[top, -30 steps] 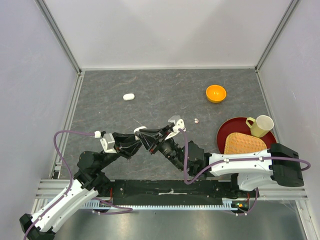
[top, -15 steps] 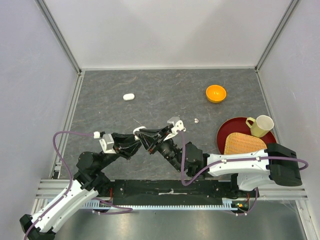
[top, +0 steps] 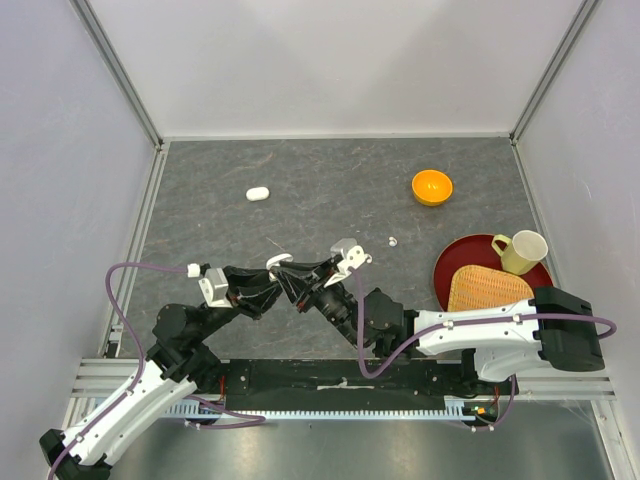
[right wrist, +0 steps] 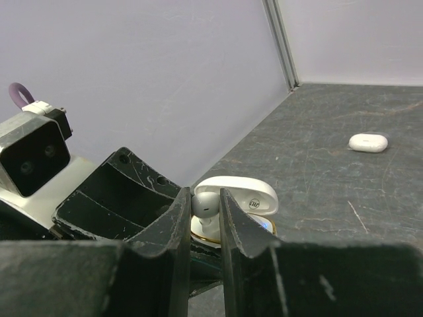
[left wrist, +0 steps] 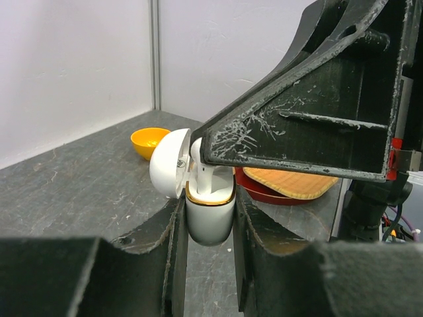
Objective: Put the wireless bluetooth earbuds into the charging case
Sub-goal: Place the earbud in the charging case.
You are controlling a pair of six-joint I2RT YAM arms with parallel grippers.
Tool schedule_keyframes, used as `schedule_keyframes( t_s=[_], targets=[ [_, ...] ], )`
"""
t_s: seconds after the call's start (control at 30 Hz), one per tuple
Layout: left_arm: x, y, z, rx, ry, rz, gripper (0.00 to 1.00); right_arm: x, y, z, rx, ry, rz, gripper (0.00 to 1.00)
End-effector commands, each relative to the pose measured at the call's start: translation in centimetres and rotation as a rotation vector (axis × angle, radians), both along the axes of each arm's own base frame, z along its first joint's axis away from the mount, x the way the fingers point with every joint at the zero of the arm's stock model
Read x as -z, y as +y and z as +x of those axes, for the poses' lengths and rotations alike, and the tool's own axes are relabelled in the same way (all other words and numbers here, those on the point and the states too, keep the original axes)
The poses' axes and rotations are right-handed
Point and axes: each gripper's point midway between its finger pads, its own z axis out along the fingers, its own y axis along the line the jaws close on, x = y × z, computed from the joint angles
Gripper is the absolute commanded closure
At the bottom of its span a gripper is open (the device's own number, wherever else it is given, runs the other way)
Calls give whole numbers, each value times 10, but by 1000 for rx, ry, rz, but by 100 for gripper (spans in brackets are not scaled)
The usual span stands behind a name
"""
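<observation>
The top camera looked straight down on the tabletop [top: 330, 180] from high above. Both wrist cameras sat very close to the open charging case [left wrist: 210, 218], facing it from opposite sides, so their views shared it.

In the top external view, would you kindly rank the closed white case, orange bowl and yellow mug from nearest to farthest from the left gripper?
From the left gripper:
1. closed white case, beyond it, slightly left.
2. orange bowl, back right.
3. yellow mug, far right on the red tray.
</observation>
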Motion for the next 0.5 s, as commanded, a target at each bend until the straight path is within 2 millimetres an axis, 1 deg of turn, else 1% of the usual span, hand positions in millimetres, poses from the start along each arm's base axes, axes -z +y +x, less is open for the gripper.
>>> schedule_keyframes(
  t_s=[0.0,0.17,0.33,0.4,0.47],
  targets=[
    [-30,10,-1,-38,-67,-70,98,-2,0,-2,25,-21,-47,100],
    [-29,10,0,-42,-61,-67,98,-4,-1,-2,34,-28,-69,100],
    [-27,10,0,-44,-55,-62,98,-6,-2,-2,36,-20,-73,87],
    [-26,10,0,-42,-51,-60,98,-7,-3,-2,39,-17,-68,84],
    [-25,10,1,-41,-49,-59,98,-7,-3,-2,37,-15,-67,78]
  ],
)
